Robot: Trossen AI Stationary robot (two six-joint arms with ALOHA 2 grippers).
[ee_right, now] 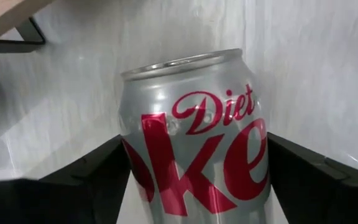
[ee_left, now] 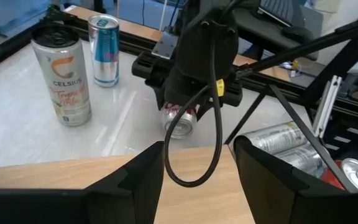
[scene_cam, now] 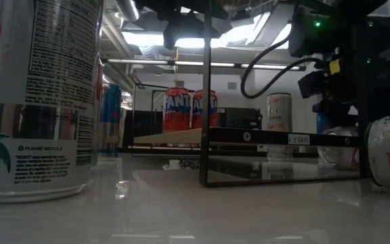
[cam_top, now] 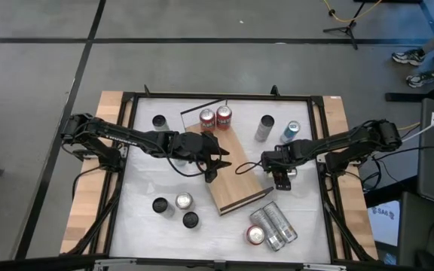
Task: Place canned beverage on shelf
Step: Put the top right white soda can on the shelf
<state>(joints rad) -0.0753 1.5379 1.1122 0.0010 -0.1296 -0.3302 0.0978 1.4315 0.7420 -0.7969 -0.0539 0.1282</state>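
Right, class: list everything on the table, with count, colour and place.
shelf: one, light-brown, table centre.
Fanta cans: two, red, upright on shelf's far end.
Diet Coke can: one, silver-red, at right gripper.
Celsius can: one, silver, far right.
blue can: one, beside it.
dark can: one, far left.
upright cans: three, two dark, one silver, near left.
lying cans: two, silver, near right, beside a red can.
left gripper: dark, open, over shelf.
right gripper: dark, around Diet Coke can.

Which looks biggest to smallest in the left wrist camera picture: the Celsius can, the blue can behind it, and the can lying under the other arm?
1. Celsius can, which looks largest, though it stands nearest the camera.
2. Blue can, upright just behind it.
3. Lying can, mostly hidden under the other arm's pincer, so its rank is unsure.
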